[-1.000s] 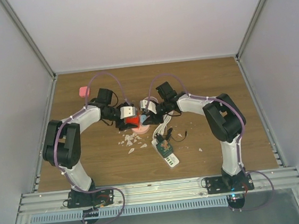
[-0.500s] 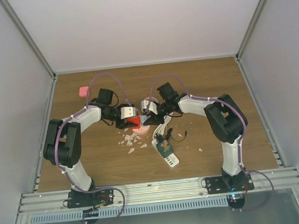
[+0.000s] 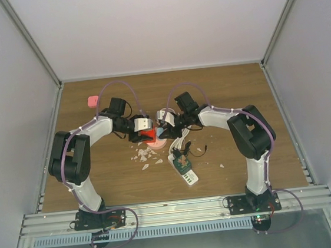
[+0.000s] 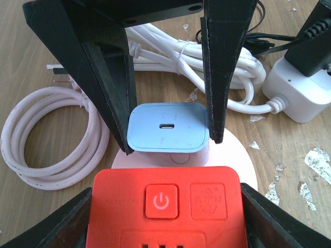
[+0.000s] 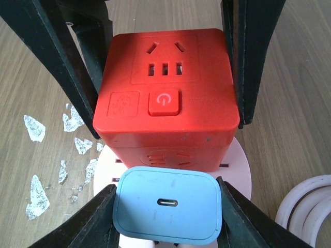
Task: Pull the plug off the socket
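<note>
The socket [image 5: 168, 93] is a red cube with a power button, standing on a round pink base [image 4: 235, 160]. In its side sits the plug [image 5: 168, 206], a light blue block with a small slot in its face. My left gripper [image 4: 165, 206] is shut on the red socket [image 4: 165, 201], one finger on each side. My right gripper [image 5: 168, 212] is shut on the blue plug [image 4: 168, 126], whose flanks its fingers [image 4: 222, 77] press. From above, both grippers meet at the table's middle over the socket [image 3: 149, 136] and the plug [image 3: 159, 130].
A coil of pale cable [image 4: 46, 139] lies behind the base, with white cables [image 4: 207, 62] to the right of the base. A white power strip [image 3: 184, 170] lies nearer the arms, white flakes [image 3: 144, 157] beside it. A pink block [image 3: 92, 101] sits back left.
My left gripper's fingers have closed in on the red socket. The right gripper has kept its hold on the blue plug, and both arms have barely shifted.
</note>
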Available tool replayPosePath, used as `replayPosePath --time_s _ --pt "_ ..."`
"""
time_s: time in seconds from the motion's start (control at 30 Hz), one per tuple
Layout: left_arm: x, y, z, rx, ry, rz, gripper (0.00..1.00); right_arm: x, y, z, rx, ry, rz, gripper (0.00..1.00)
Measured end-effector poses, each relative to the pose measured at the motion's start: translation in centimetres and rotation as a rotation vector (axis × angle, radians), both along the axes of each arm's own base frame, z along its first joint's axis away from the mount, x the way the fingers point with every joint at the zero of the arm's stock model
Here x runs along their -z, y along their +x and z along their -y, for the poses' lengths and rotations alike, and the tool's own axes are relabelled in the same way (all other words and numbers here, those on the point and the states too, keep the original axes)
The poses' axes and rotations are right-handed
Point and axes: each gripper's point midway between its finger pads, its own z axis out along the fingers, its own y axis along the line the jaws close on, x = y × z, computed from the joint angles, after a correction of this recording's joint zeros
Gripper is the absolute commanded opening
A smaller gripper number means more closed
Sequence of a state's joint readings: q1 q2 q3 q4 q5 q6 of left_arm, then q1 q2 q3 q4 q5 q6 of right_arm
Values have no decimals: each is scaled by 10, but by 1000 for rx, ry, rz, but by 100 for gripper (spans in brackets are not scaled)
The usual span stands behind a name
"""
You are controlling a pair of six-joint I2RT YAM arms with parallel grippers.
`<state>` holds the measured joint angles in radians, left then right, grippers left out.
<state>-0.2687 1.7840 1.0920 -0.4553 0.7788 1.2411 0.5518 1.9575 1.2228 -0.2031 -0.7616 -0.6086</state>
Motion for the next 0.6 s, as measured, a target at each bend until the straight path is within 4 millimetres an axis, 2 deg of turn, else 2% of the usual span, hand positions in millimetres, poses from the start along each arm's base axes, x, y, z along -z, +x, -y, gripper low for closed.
replayPosePath --time_s 0.6 --pt "1 0 2 1 15 2 35 0 1 -2 48 -7 -44 32"
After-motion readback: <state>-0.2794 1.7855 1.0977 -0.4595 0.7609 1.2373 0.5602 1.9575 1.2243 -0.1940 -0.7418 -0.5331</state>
